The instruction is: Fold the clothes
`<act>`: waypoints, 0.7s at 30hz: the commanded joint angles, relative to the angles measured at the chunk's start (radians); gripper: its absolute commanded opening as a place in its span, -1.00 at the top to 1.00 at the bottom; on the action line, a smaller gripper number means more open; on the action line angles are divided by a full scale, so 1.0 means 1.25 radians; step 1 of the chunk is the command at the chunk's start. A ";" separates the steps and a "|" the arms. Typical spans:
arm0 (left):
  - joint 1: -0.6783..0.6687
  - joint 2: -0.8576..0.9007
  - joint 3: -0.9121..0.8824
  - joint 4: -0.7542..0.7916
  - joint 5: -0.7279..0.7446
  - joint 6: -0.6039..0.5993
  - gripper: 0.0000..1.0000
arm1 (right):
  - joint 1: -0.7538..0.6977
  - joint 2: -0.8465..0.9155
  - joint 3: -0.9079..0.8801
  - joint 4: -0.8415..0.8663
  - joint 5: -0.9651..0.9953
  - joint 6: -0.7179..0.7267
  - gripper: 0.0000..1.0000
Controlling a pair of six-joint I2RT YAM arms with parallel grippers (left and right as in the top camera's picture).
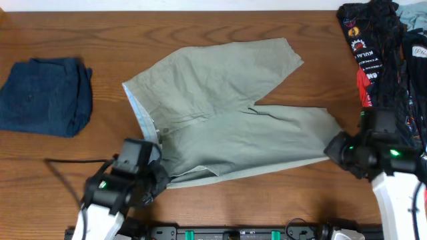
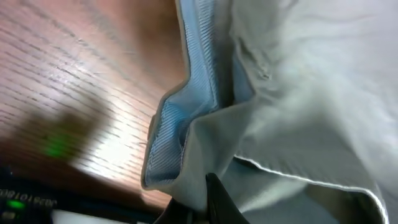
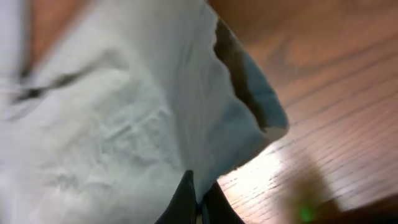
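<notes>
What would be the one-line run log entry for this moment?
left hand: shut on trousers, waistband | right hand: shut on trousers, leg hem | trousers: spread out, unfolded

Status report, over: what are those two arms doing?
Left gripper shut on khaki trousers' waistband. Right gripper shut on leg hem. Trousers spread out, unfolded. Blue jeans lie apart, nothing in the way.

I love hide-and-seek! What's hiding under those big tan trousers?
Only the brown wooden table shows around the khaki-tan cotton trousers; whatever lies beneath the cloth is covered.
</notes>
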 commanded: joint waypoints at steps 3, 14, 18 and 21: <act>0.000 -0.106 0.099 -0.084 -0.008 0.032 0.88 | -0.035 -0.061 0.135 -0.062 0.066 -0.063 0.98; 0.000 -0.157 0.224 -0.126 -0.038 0.019 0.88 | -0.077 -0.074 0.327 -0.059 0.082 -0.167 0.99; 0.000 -0.145 0.224 -0.087 -0.150 -0.016 0.88 | -0.075 -0.044 0.328 0.031 0.061 -0.189 0.98; 0.000 -0.129 0.224 -0.057 -0.227 -0.047 0.88 | -0.075 0.003 0.328 0.095 0.017 -0.207 0.98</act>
